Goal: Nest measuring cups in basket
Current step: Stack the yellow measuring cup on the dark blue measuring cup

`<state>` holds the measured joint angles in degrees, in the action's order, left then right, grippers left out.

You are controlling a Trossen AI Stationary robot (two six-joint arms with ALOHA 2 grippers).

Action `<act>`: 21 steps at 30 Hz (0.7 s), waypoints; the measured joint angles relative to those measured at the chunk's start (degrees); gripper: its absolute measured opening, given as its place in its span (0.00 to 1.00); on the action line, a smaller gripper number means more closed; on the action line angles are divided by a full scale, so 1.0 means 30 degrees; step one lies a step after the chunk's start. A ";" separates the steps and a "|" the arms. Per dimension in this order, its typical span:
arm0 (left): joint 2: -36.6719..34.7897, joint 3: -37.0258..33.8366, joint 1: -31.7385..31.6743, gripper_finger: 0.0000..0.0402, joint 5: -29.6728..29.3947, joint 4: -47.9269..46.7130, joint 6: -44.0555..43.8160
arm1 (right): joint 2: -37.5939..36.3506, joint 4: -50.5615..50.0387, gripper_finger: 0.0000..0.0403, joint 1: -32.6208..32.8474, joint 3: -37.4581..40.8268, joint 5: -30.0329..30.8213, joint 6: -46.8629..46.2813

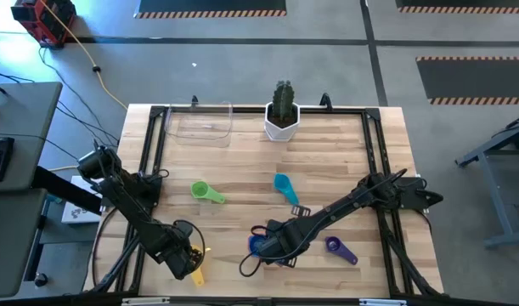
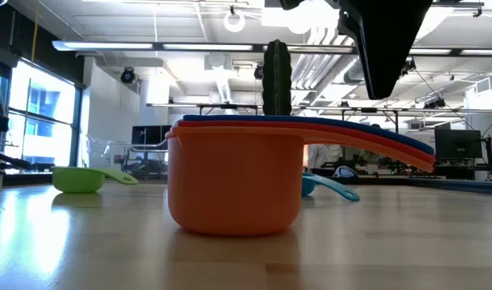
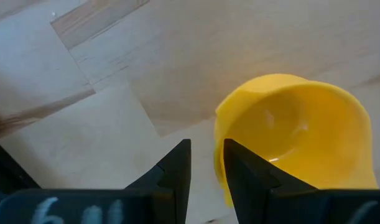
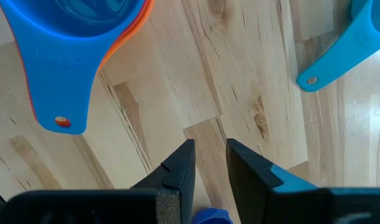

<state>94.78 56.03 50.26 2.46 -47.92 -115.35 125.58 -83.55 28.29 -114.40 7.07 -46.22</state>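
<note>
The yellow cup (image 3: pixel 295 137) lies near the table's near-left corner, with my left gripper (image 3: pixel 207 165) closing on its wall. An orange, red and blue cup stack (image 2: pixel 233 177) stands near the near edge, blue on top (image 4: pixel 71 37). My right gripper (image 4: pixel 209 162) hovers part open above the stack's handles, touching nothing. The green cup (image 1: pixel 204 191), teal cup (image 1: pixel 284 187) and purple cup (image 1: pixel 340 249) lie apart on the wood. The clear basket (image 1: pixel 200 123) sits at the far edge. My left gripper is closing on the yellow cup's side wall at the rim (image 3: pixel 218 146), one finger inside the bowl and one outside. The fingers come from above, pointing down. The cup is not yet lifted.
A white pot with a cactus (image 1: pixel 282 121) stands at the far edge, right of the basket. A dark frame (image 1: pixel 153 140) runs around the tabletop. Bare wood lies between the stack and the basket.
</note>
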 joint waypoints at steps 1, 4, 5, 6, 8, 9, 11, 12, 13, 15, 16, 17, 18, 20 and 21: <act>0.0030 0.0000 0.0007 0.20 0.0000 -0.0007 0.0003 | 0.0000 0.0000 0.21 0.0000 -0.0003 0.0000 0.0000; 0.0028 0.0000 -0.0011 0.15 -0.0004 0.0011 0.0316 | 0.0000 0.0000 0.21 0.0000 -0.0003 0.0000 0.0000; 0.0028 0.0000 -0.0045 0.13 -0.0007 0.0000 0.0334 | 0.0000 0.0000 0.21 0.0000 -0.0003 0.0000 0.0000; 0.0028 0.0000 -0.0097 0.10 -0.0009 0.0005 0.0338 | 0.0000 0.0001 0.21 0.0000 -0.0003 0.0000 0.0000; 0.0028 0.0000 -0.0195 0.04 -0.0173 0.0000 0.0561 | 0.0000 0.0007 0.21 0.0000 -0.0003 0.0000 0.0000; 0.0028 0.0007 -0.0270 0.02 -0.0265 0.0031 0.0738 | 0.0000 0.0013 0.21 0.0000 -0.0003 0.0000 0.0000; 0.0021 0.0015 -0.0435 0.02 -0.0476 0.0092 0.0859 | 0.0000 0.0050 0.21 0.0000 -0.0003 0.0000 0.0000; 0.0021 0.0015 -0.0573 0.03 -0.0481 0.0099 0.0873 | 0.0000 0.0068 0.21 0.0000 -0.0003 0.0003 0.0000; 0.0021 0.0015 -0.0719 0.03 -0.0489 0.0126 0.0908 | 0.0000 0.0078 0.21 0.0000 -0.0003 0.0007 0.0000; 0.0021 0.0015 -0.1059 0.02 -0.0535 0.0418 0.1259 | 0.0000 0.0080 0.21 0.0000 -0.0003 0.0007 -0.0008; 0.0021 0.0015 -0.1249 0.01 -0.0570 0.0636 0.1462 | 0.0000 0.0080 0.21 0.0000 -0.0003 0.0007 -0.0027; 0.0021 0.0015 -0.1465 0.01 -0.0634 0.0824 0.1602 | 0.0000 0.0080 0.21 0.0000 -0.0003 0.0007 -0.0109; 0.0021 0.0015 -0.1675 0.01 -0.0776 0.1009 0.1728 | 0.0000 0.0080 0.21 0.0000 -0.0003 0.0007 -0.0228; 0.0021 0.0015 -0.2115 0.01 -0.1218 0.1575 0.2103 | 0.0000 0.0078 0.21 0.0000 -0.0003 0.0007 -0.0551; 0.0021 0.0050 -0.2317 0.01 -0.1441 0.1807 0.2276 | 0.0000 0.0074 0.21 0.0000 -0.0003 0.0007 -0.0684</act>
<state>94.85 56.18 43.31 -1.86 -42.50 -108.52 125.58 -83.33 28.29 -114.41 7.09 -48.27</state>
